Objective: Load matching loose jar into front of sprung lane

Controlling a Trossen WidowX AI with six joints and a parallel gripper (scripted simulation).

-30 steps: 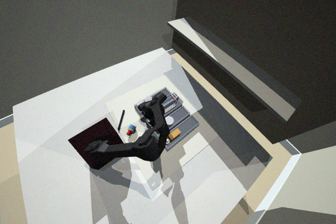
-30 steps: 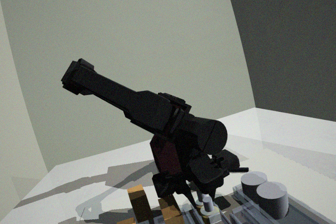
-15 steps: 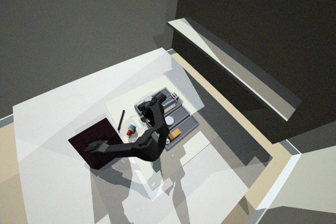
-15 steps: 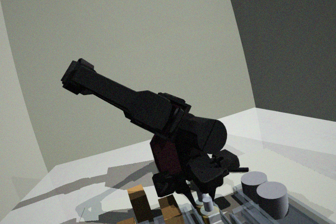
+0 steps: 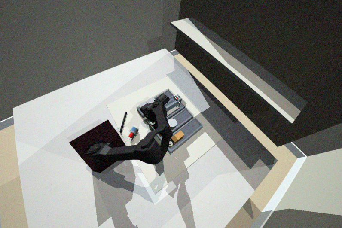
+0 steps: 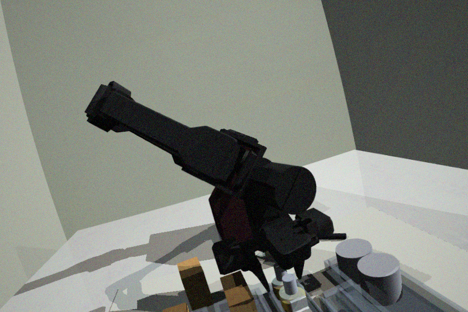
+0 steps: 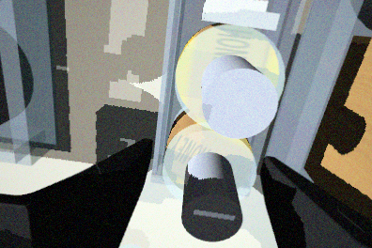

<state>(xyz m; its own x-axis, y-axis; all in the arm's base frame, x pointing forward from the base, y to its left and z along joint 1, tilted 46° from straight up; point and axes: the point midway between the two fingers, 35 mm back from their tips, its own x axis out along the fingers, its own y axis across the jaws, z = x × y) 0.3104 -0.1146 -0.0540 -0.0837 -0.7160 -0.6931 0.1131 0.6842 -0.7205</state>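
Observation:
Two matching yellowish jars with HONEY lettering stand in a row in the lane [image 7: 164,123]. The rear jar [image 7: 202,57] [image 6: 293,298], with a pale knob on top, is close to the white pusher plate [image 7: 241,20]. The front jar [image 7: 211,139] stands right before it, at the lane's front end; its knob is partly in shadow. My gripper [image 7: 207,156] [image 6: 283,284] is open, one finger on each side of the front jar, with a small gap on both sides. The low front stop cannot be made out. In the top view, my arm hides most of the jars.
Large grey cylinders [image 6: 353,250] [image 6: 379,265] stand in a neighbouring lane. Orange boxes [image 5: 177,136] [image 6: 238,289] are on the other side, close to my other finger. On the table lie a blue and red item [image 5: 134,129] and a dark rod [image 5: 123,123].

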